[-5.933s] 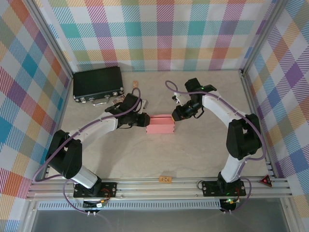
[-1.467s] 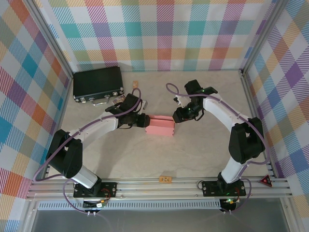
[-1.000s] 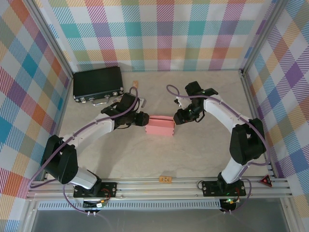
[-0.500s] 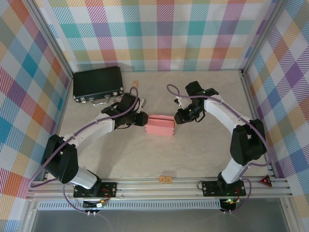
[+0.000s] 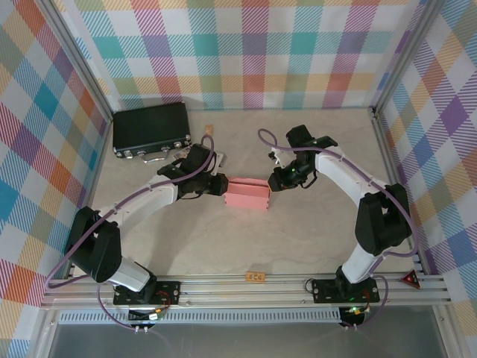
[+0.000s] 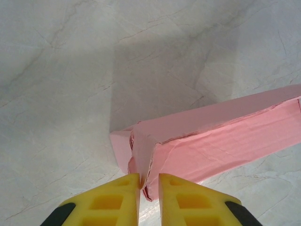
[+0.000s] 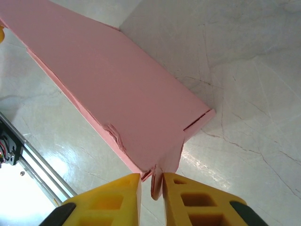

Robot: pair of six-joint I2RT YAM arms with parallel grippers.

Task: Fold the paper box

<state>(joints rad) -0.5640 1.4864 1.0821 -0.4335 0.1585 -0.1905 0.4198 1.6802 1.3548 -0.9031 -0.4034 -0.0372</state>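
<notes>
The paper box (image 5: 247, 195) is a salmon-pink oblong, folded up and lying mid-table between both arms. My left gripper (image 5: 223, 186) is at its left end. In the left wrist view the yellow fingers (image 6: 117, 197) have closed to a narrow slot round the upright edge of the box's end flap (image 6: 141, 155), but the left gripper (image 6: 149, 181) does not grip it yet. My right gripper (image 5: 273, 183) is at the right end. In the right wrist view a small pink tab (image 7: 165, 165) of the box (image 7: 117, 94) hangs between the near-shut fingers of the right gripper (image 7: 151, 181), against the right pad.
A black case with metal latches (image 5: 151, 128) lies at the back left, close behind the left arm. A small tan piece (image 5: 211, 130) sits beside it and a small orange tag (image 5: 256, 277) near the front rail. Aluminium frame rails (image 5: 238, 287) and plaid walls bound the table.
Both grippers have narrowed over the last second, closing onto the flaps at the two ends of the box. The box and both arms have stayed almost where they were.
</notes>
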